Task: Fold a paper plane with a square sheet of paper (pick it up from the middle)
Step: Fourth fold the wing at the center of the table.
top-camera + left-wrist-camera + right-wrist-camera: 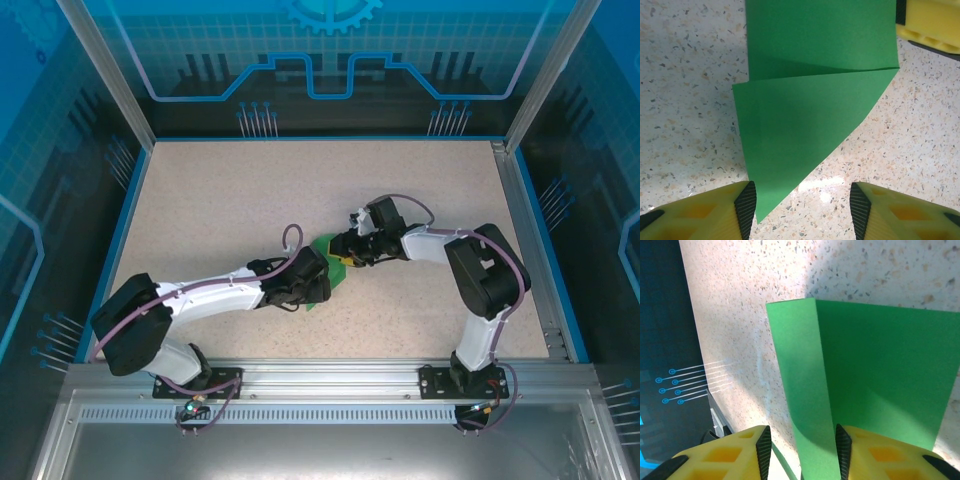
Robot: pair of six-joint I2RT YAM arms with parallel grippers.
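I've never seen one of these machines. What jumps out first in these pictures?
The bright green sheet of paper in the middle of the speckled table catches the eye first, with the left arm and the right arm meeting over it. Up close, the yellow left pincer stands open at the pointed tip of a triangular folded flap. The right pincer stands open astride an edge of the sheet with a narrow folded strip.

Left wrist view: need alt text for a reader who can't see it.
Green paper with a folded triangular flap lies on the speckled table, its lower tip beside one pad of the open left gripper. Another yellow finger pokes in top right.
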